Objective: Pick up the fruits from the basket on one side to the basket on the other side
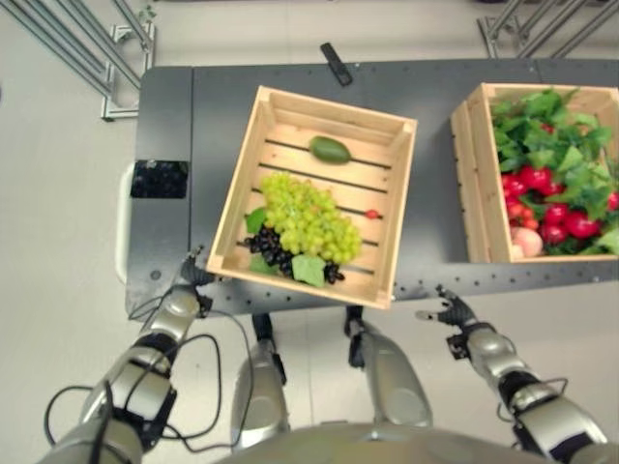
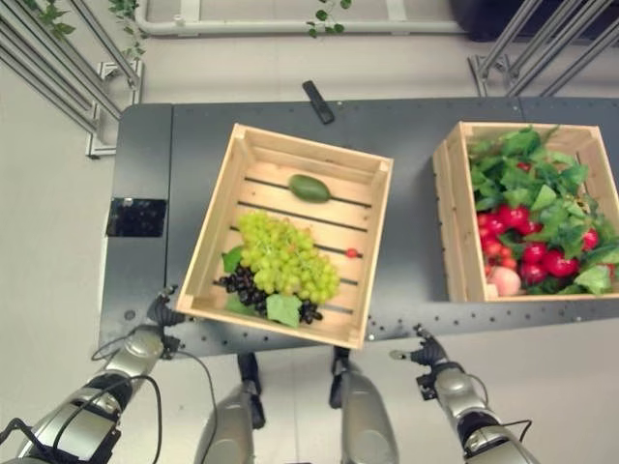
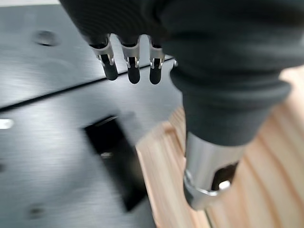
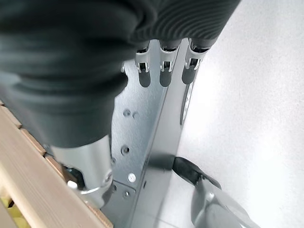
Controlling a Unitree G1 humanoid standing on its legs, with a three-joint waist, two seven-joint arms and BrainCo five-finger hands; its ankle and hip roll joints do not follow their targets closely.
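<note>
Wooden slatted left crate (image 1: 235,189) is sitting skewed on the dark grey table (image 1: 430,242), holding green grapes (image 1: 309,217), black grapes (image 1: 274,250) and a green avocado (image 1: 330,149) whose long axis is running left-right. Left hand (image 1: 191,271) is hovering at its near-left corner, fingers relaxed, holding nothing. Right hand (image 1: 450,312) is hanging released off the near table edge. The right wooden crate (image 2: 453,228) is holding red fruits (image 2: 532,253) among green leaves (image 2: 539,182).

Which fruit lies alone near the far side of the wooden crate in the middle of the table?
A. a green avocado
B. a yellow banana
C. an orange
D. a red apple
A: a single green avocado lies on the slats near the far wall of the middle crate, apart from the green grapes heaped nearer the robot.
</note>
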